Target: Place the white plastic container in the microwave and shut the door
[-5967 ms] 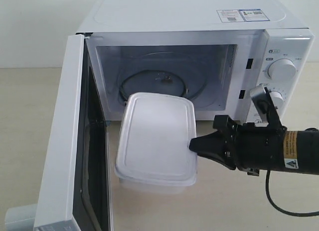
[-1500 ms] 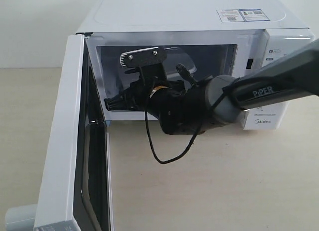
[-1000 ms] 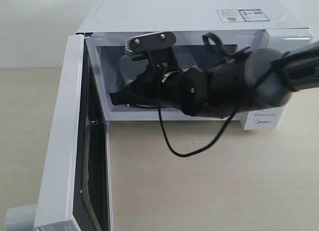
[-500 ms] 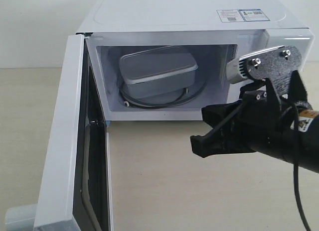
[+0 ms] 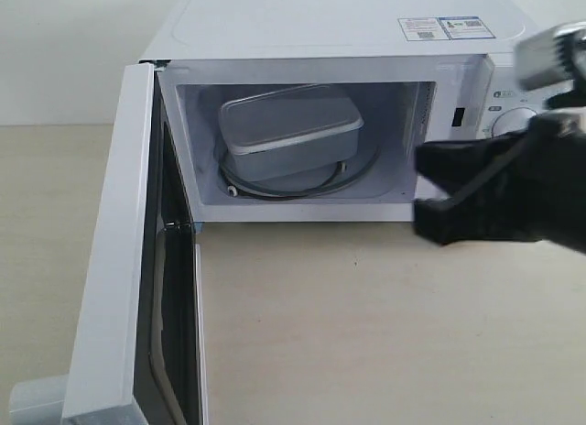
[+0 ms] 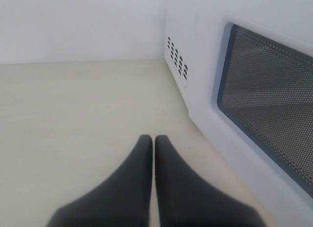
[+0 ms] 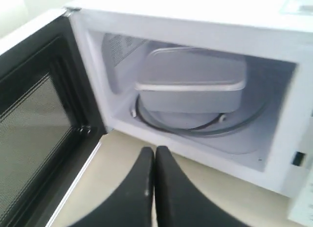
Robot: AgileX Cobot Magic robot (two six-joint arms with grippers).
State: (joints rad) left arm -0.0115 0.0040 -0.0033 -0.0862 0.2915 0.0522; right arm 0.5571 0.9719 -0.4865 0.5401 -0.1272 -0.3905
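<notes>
The white plastic container (image 5: 288, 136) is inside the microwave (image 5: 348, 27), resting on the turntable (image 5: 355, 173) with its lid upward. Its long axis runs across the cavity, from the hinge side toward the dial side, and is turned a little so that the dial-side end lies somewhat deeper. The door (image 5: 114, 260) stands wide open on the left of the exterior view, its dark inner window facing the cavity.

The right gripper (image 7: 155, 151) is outside the cavity, in front of the opening and apart from the container – its fingers are pressed together and hold nothing. In the exterior view it is blurred.

The left gripper (image 6: 154, 139) is over the table (image 6: 73, 104) just beside the door's outer face – also clenched and empty.
</notes>
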